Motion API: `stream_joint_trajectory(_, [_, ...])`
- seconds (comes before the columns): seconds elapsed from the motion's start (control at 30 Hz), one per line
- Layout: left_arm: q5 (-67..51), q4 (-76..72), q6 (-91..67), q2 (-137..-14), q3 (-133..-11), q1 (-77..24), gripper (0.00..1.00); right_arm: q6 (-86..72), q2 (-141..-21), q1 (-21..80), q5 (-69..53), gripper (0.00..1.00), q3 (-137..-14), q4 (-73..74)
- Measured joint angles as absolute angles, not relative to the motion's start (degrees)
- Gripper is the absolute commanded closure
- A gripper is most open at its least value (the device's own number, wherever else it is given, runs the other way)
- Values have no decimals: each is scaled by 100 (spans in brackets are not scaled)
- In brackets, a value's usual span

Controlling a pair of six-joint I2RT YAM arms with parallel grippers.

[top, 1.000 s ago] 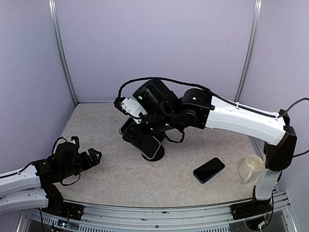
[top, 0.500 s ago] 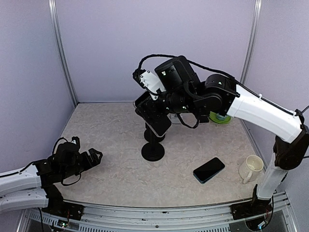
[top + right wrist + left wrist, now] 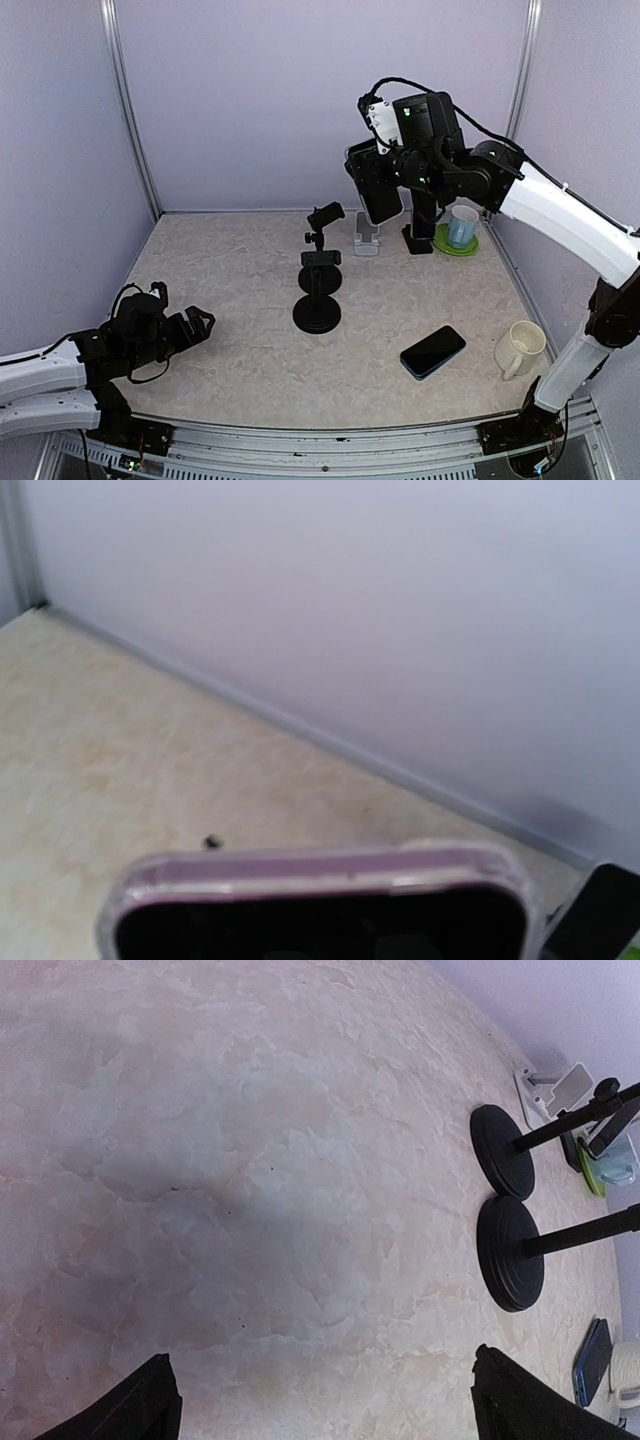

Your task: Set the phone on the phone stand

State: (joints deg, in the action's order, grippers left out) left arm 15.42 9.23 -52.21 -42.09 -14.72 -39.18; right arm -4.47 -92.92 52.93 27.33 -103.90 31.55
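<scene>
My right gripper stays clamped on the pink-cased phone, and it has swung up and right, off the black phone stand to hang high near the back right corner. My left gripper sits wide apart, low at the near left. Mottled beige table, plain lavender walls around it.

Bare tabletop between left pincer and black stands
</scene>
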Motion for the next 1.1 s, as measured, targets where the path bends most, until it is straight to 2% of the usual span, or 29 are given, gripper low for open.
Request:
stream_joint_trajectory(0.73, [1437,434,-4766,-4794,-1678,-3918,1,-799,-9216,3918,2711,62,-8364,626])
stream_joint_trajectory(1.1, [1461,-62,-3911,-5120,-1925,-3918,1,-941,-9900,3551,2788,62,-8296,-305])
